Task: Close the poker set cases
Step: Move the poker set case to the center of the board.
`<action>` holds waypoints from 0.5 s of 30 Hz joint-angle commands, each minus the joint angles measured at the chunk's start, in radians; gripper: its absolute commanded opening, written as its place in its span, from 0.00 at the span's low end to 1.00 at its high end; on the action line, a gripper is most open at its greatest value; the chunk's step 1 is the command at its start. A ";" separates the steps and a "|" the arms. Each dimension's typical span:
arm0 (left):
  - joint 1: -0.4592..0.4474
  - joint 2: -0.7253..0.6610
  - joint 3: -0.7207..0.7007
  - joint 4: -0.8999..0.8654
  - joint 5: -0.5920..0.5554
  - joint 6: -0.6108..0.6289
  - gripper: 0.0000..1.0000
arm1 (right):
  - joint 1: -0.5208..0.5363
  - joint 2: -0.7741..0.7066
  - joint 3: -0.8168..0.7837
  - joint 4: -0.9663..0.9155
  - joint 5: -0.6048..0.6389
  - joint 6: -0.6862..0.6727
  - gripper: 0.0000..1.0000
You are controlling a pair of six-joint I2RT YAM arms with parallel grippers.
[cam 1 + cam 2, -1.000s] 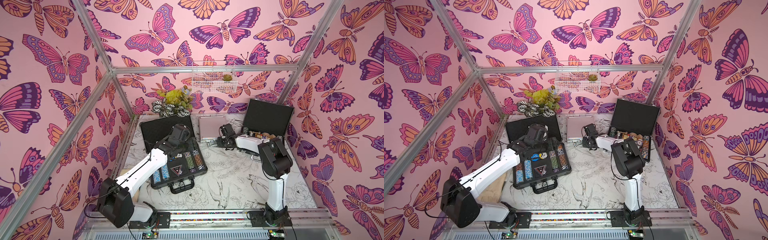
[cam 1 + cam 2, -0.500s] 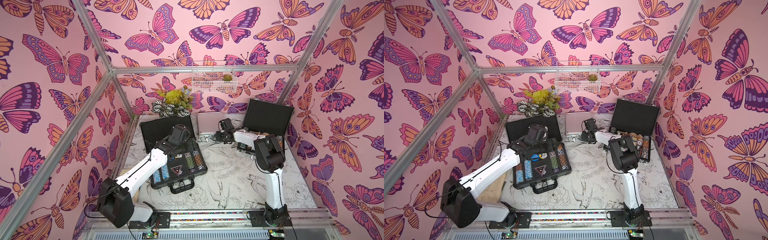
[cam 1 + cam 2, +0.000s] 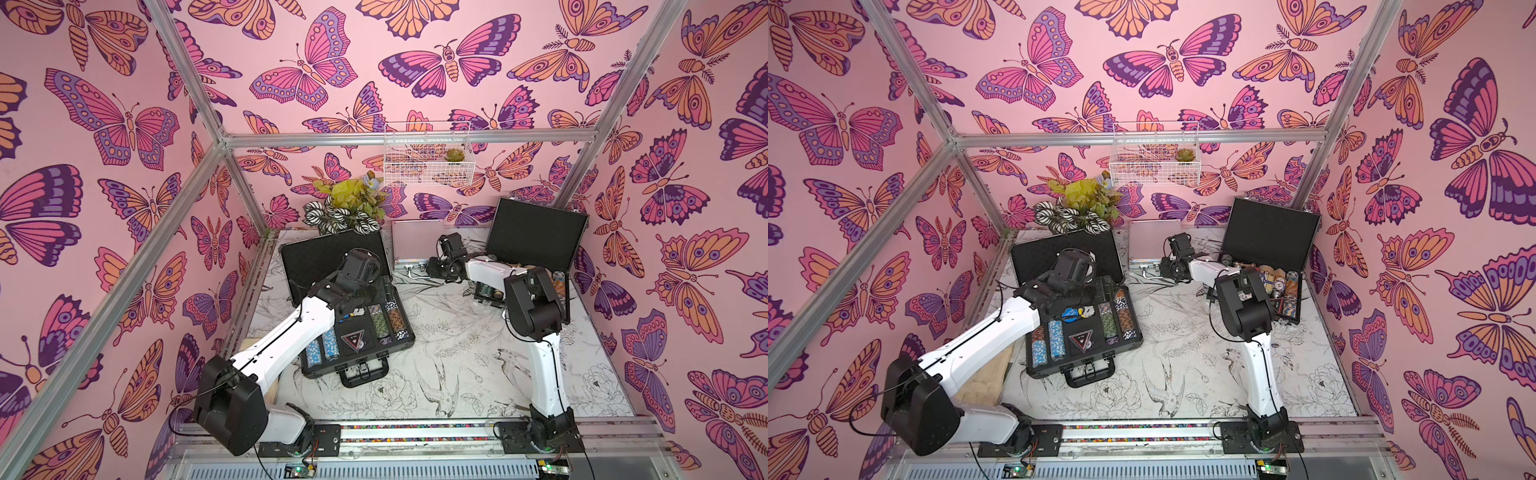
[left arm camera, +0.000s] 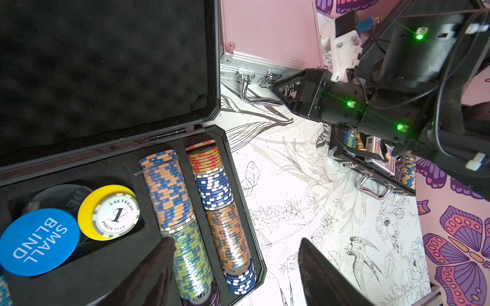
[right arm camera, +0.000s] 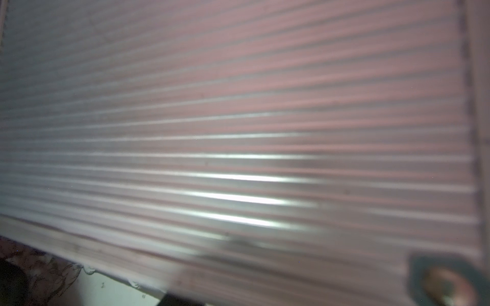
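Note:
Three poker set cases stand on the table. The dark plastic case (image 3: 316, 257) (image 4: 106, 66) lies open at the left, its foam lid raised and chip rows showing. Over its right end my left gripper (image 4: 236, 241) hangs open, holding nothing. The small silver case (image 3: 415, 241) (image 3: 1152, 241) (image 4: 267, 34) at the back lies with its lid down. My right gripper (image 3: 436, 270) (image 4: 278, 87) is at its front edge beside the handle and latch; its jaws do not show clearly. The ribbed lid (image 5: 238, 119) fills the right wrist view. The black silver-trimmed case (image 3: 536, 237) (image 3: 1271, 232) stands open at the right.
Potted plants (image 3: 349, 208) stand in the back left corner and a wire basket (image 3: 428, 153) hangs on the back wall. A wooden board (image 3: 984, 374) lies under the left arm. The right arm's elbow (image 3: 532, 303) hangs over the right case's base.
The silver case has moved toward the back wall. The right arm stretched toward the back with it. The left arm has not moved.

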 commanded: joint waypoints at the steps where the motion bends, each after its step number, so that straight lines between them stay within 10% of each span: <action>1: 0.009 -0.005 -0.005 -0.025 -0.015 0.016 0.75 | -0.008 -0.070 0.005 0.029 -0.066 -0.008 0.46; 15: 0.009 0.001 -0.004 -0.026 -0.008 0.011 0.75 | -0.122 -0.258 -0.087 0.010 -0.121 0.026 0.57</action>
